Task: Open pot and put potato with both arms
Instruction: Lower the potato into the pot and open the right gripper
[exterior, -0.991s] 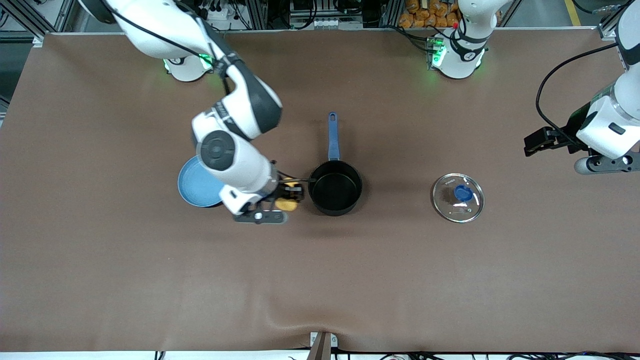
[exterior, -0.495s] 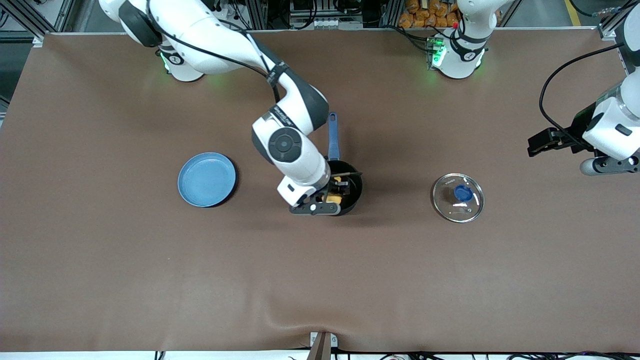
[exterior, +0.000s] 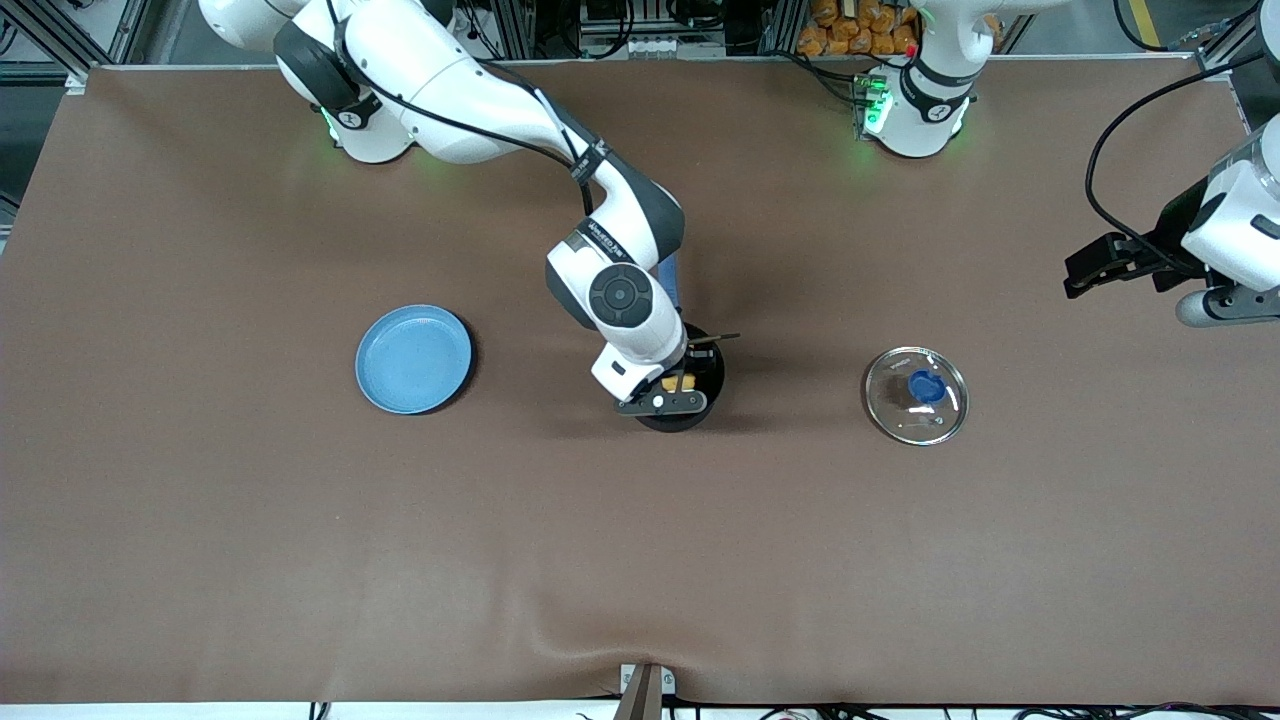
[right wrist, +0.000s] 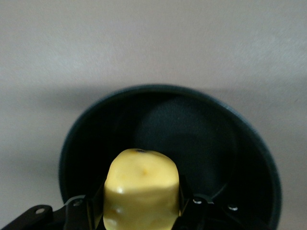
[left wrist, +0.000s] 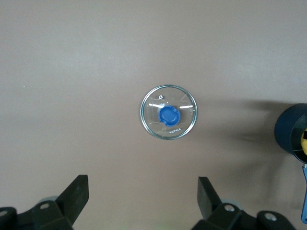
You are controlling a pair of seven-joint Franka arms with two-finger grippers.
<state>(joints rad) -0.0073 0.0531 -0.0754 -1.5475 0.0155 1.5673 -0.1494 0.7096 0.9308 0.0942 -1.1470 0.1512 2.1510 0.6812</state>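
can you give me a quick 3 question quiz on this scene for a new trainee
1. True or false: the potato has been let go and lies on the floor of the pot.
2. What does the right gripper hang over: A the blue plate, B the pot, C the glass lid?
3. Fill in: the left gripper waits with its fingers ____ above the table, toward the left arm's end.

Key
1. False: the right gripper's fingers clamp it.
2. B
3. open
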